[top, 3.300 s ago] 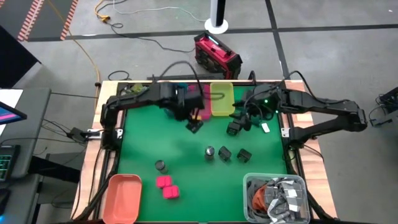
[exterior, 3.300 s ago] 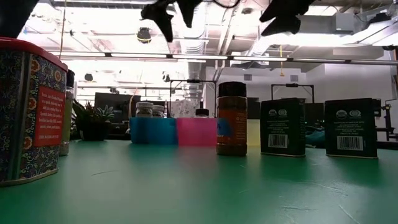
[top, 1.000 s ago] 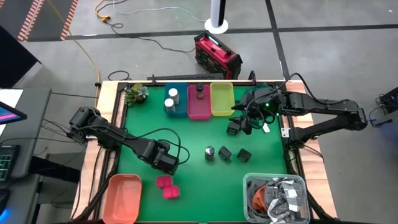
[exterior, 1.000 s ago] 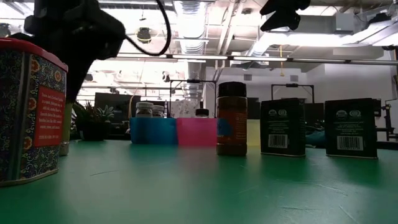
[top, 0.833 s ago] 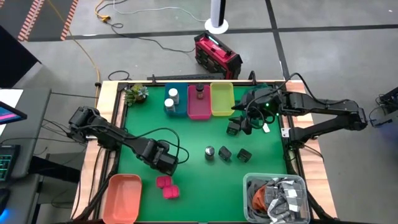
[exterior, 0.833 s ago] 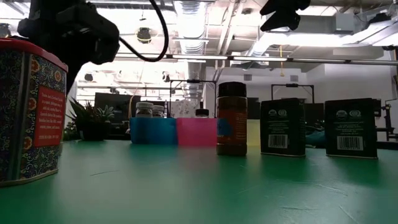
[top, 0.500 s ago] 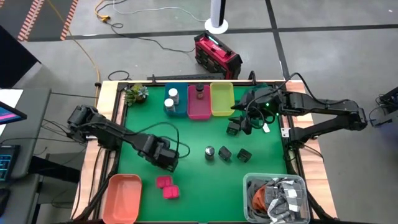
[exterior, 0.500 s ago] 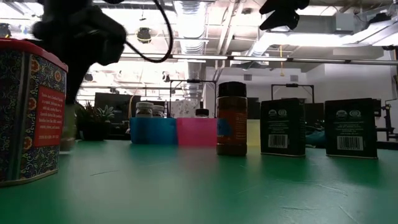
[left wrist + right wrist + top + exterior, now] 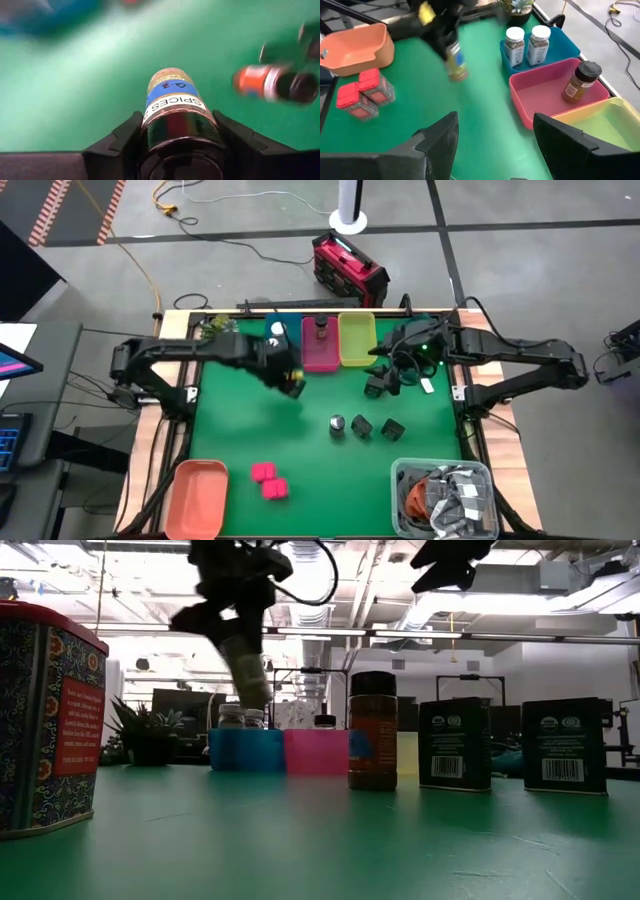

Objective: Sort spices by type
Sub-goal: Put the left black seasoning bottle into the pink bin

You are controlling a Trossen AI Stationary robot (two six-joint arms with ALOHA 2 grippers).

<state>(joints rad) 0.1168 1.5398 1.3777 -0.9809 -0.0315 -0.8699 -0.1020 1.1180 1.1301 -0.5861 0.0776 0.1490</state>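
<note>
My left gripper (image 9: 284, 374) hangs above the green mat, just in front of the blue bin (image 9: 268, 352), shut on a small spice jar (image 9: 172, 97) with a blue and white label. Two white-capped jars (image 9: 526, 44) stand in the blue bin. A dark-capped jar (image 9: 579, 80) stands in the pink bin (image 9: 321, 358); the yellow bin (image 9: 357, 340) is beside it. On the mat stand another dark-capped jar (image 9: 337, 423), two black boxes (image 9: 377, 428) and two pink blocks (image 9: 268, 481). My right gripper (image 9: 385, 378) waits open, raised, right of the yellow bin. My left gripper pinches the jar's cap end (image 9: 176, 131) between its two fingers (image 9: 125, 142), one on each side. The fingers come from above, slanting down. The jar (image 9: 246, 670) hangs tilted below them, its bottom end lowest, clear of the mat.
An orange bin (image 9: 197, 496) sits at the near left corner and a clear tub of grey packets (image 9: 445, 498) at the near right. A small plant (image 9: 221, 328) stands at the far left, beside the blue bin. A patterned tin (image 9: 45, 720) fills the low view's left.
My left gripper has risen from the near left part of the mat, by the pink blocks, and swung toward the far edge and the blue bin. The jar has come with it, lifted clear of the mat and now tilted.
</note>
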